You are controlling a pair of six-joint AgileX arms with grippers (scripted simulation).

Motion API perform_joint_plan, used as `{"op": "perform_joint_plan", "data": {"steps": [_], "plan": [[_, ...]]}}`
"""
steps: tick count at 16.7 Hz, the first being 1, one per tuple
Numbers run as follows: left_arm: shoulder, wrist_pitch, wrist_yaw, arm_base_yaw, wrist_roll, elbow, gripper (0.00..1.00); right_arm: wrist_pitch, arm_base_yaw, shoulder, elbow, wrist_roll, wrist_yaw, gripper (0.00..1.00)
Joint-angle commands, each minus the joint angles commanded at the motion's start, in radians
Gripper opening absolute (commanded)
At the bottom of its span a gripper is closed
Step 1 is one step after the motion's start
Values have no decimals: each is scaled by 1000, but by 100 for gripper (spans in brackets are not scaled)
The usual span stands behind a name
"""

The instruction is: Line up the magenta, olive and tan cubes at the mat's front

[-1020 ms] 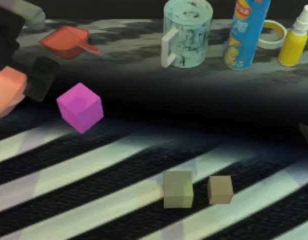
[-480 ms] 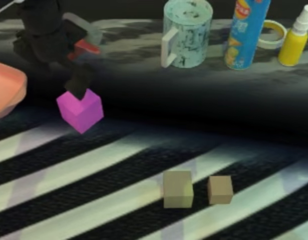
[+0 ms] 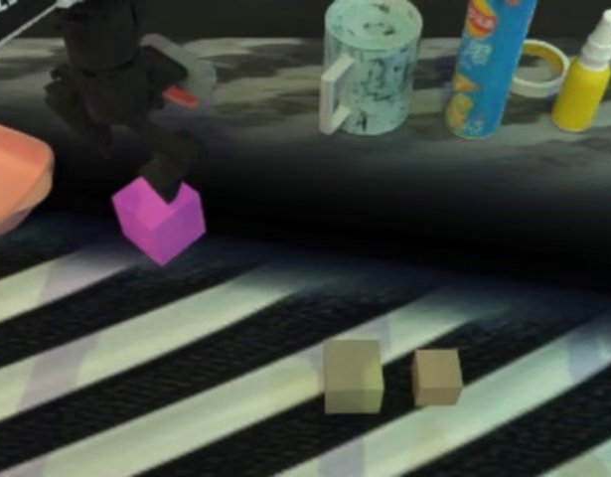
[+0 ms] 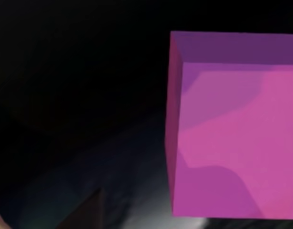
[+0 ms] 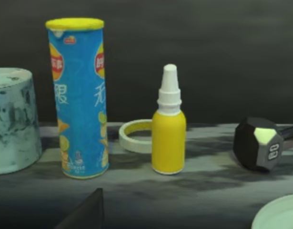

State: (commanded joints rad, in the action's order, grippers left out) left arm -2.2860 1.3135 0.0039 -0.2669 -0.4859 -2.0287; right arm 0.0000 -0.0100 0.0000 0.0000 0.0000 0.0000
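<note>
1. My left gripper comes down from the far-left corner of the top view, its black arm bent over, and the tip sits right at the back top edge of the magenta cube. Can't tell if the fingers are spread or pinched, it's all one dark blob up there.
2. The magenta cube is matte, sharp-edged and turned corner-forward, sitting on the dark part of the mat behind the pale stripes.
3. The olive cube is well to the front-right of the magenta one, with the smaller tan cube just beside it on the right, a small gap between them. Both are flat matte blocks on the striped, woven-looking part of the mat.
4. Back-right of the magenta cube: a speckled pale mug, a blue chips can, a tape ring and a yellow dropper bottle. An orange rounded thing sits to its left.
5. The left wrist view is mostly dark, with the magenta cube filling one side up close.
6. The right wrist view shows the can, bottle and ring, plus a black hex dumbbell the top view doesn't catch. Of the right gripper itself, only a dark finger tip is visible, at the bottom edge of that view.
</note>
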Motion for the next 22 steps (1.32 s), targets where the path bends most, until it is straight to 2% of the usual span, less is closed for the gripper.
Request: {"op": "perform_joint_plan", "data": {"steps": [4,10,15,22], "plan": [[-7,-42,0,2,-2,39,100,0,0,0,0,0,0,100],[-61,-284,1,2,-2,216,100,0,0,0,0,0,0,100],[-70,-311,1,2,-3,241,100,0,0,0,0,0,0,100],[-70,-311,1,2,-3,241,47,0,0,0,0,0,0,100]]}}
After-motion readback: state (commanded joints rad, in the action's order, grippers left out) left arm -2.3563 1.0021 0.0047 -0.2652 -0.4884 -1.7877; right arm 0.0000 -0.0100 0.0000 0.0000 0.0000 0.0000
